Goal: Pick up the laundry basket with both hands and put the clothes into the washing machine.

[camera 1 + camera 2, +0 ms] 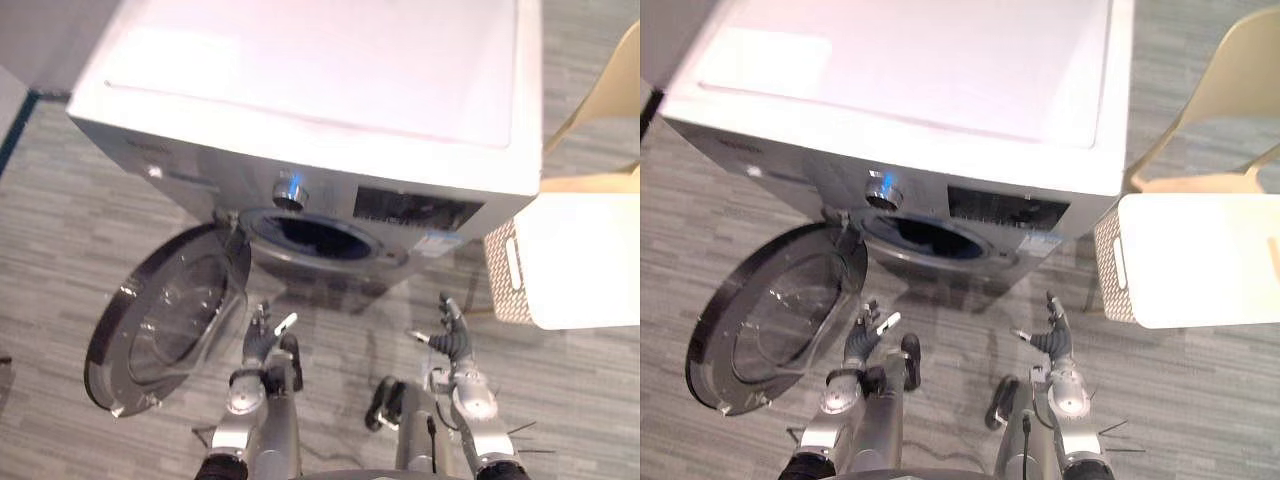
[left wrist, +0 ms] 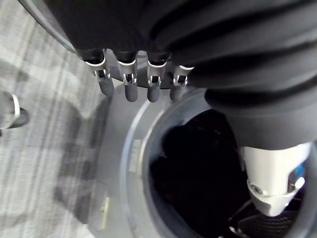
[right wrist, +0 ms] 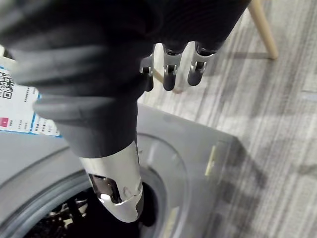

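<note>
Laundry basket (image 1: pixel 500 285) is in neither hand. Nearest, in front of the washing machine (image 1: pixel 320 90): L hand (image 1: pixel 262 345) and R hand (image 1: pixel 455 345), both raised over the grey plank floor (image 1: pixel 60 230), set apart from each other, fingers pointing toward the machine's front. L hand fingers (image 2: pixel 131 87) are straight and released, thumb (image 2: pixel 272 183) out to the side, nothing held. R hand is the same: fingers (image 3: pixel 168 74) straight, thumb (image 3: pixel 119 191) apart, nothing held. Neither hand touches the machine.

Next is the door (image 1: pixel 165 320): round, dark rim w/ clear bowl, swung wide open to the machine's left, near L hand. Behind it is the drum opening (image 1: pixel 315 237) in the machine's front. Its inside is dark, w/ lumpy dark stuff in the wrist views; can't tell what. Above the opening is a knob (image 1: pixel 289 190) w/ blue glow, w/ a dark panel (image 1: pixel 410 208) to its right and a sticker (image 1: pixel 437 243) under the panel.

The basket stands just beside the machine's right front corner, well apart from R hand. It is white, and its perforated side w/ handle slot faces the machine. Its top is glaring white, so contents can't be told, but it rests on a seat. Farthest is a pale chair (image 1: pixel 605 75), under and behind the basket, right of the machine.
</note>
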